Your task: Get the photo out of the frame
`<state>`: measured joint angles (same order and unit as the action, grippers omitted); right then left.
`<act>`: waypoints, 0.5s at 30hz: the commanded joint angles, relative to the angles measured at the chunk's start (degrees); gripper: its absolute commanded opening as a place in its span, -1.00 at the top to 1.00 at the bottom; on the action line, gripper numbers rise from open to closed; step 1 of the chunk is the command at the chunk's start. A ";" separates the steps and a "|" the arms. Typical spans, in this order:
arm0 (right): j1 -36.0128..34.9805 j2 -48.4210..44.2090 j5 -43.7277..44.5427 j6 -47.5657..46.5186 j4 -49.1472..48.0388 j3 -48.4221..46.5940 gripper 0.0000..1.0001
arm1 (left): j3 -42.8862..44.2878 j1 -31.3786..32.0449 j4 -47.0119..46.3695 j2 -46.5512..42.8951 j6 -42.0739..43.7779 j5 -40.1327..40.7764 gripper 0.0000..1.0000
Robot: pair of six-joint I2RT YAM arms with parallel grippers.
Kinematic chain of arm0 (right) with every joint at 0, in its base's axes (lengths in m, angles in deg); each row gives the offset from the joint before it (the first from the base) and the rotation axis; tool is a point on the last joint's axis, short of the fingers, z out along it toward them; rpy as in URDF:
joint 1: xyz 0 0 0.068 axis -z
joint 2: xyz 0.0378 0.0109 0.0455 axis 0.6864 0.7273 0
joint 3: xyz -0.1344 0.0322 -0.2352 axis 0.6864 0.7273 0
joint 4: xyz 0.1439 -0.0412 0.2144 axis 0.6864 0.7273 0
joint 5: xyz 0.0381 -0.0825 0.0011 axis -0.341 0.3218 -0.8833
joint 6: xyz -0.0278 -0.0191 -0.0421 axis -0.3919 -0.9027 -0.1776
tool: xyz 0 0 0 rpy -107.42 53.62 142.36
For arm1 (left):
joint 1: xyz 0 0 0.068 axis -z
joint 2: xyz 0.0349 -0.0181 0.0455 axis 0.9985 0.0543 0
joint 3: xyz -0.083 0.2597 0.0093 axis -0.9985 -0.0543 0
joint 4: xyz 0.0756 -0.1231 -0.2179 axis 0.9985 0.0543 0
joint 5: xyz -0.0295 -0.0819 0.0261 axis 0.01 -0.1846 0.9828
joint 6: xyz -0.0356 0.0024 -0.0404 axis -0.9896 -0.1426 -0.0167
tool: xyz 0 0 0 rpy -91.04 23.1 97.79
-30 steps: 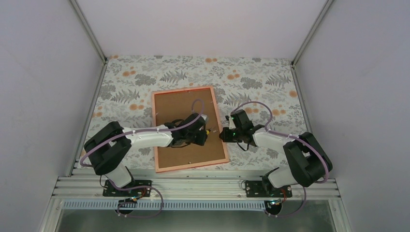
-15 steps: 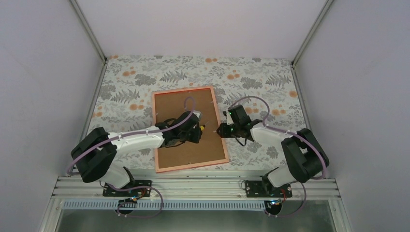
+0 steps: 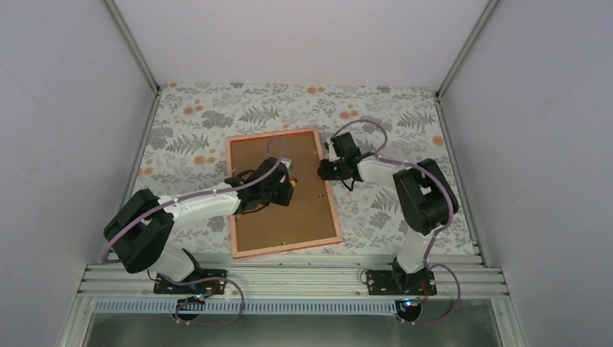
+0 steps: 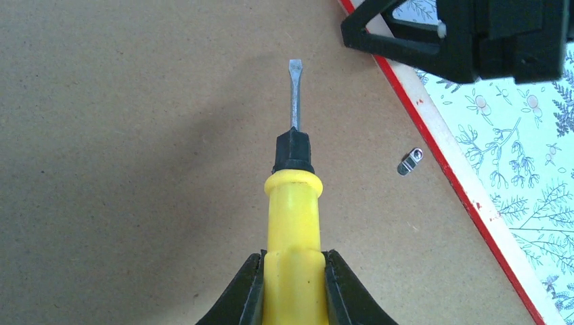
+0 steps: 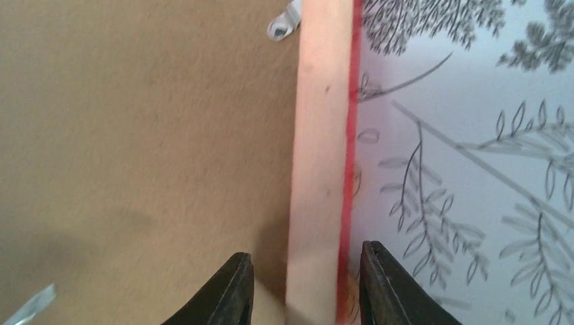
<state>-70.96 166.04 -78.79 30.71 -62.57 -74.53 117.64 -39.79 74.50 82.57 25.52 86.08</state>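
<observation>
The frame lies face down on the table, its brown fibreboard backing up. The photo is hidden under the backing. My left gripper is shut on a yellow-handled screwdriver, its flat tip over the backing near the right rail. My right gripper is open at the frame's right edge. In the right wrist view its fingers straddle the pale rail with its red outer edge, one over the backing, one over the cloth. A small metal clip lies on the backing beside the rail.
The table is covered with a floral cloth. Grey walls stand on three sides. Another metal clip sits by the rail farther on, and the screwdriver's tip shows at the lower left of the right wrist view.
My right gripper has moved up along the frame's right edge toward the far corner. My left gripper with the screwdriver has moved up the backing as well.
</observation>
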 commanded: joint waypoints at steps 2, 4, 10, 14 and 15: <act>1.49 4.06 2.56 -1.88 -0.59 -4.28 0.39 | 1.78 -1.26 -1.51 1.09 3.16 -1.27 0.95; 1.68 5.26 2.94 -1.90 -0.55 -4.96 0.44 | 2.36 -1.91 -1.69 1.56 3.65 -1.64 0.95; 1.69 5.25 2.60 -1.24 -0.41 -3.54 0.60 | 5.09 -2.62 -1.89 4.40 5.04 -2.79 0.95; 1.67 2.72 2.46 -0.05 -0.82 -0.25 0.69 | 7.00 -2.63 -2.42 6.52 5.59 -4.00 0.95; 1.63 2.19 2.31 0.28 -1.00 0.65 0.71 | 7.61 -2.70 -2.49 7.21 5.62 -4.40 0.95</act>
<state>-69.54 170.11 -77.69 30.09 -65.37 -77.67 122.28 -42.18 74.07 87.64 29.65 83.68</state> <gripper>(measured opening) 0.160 0.174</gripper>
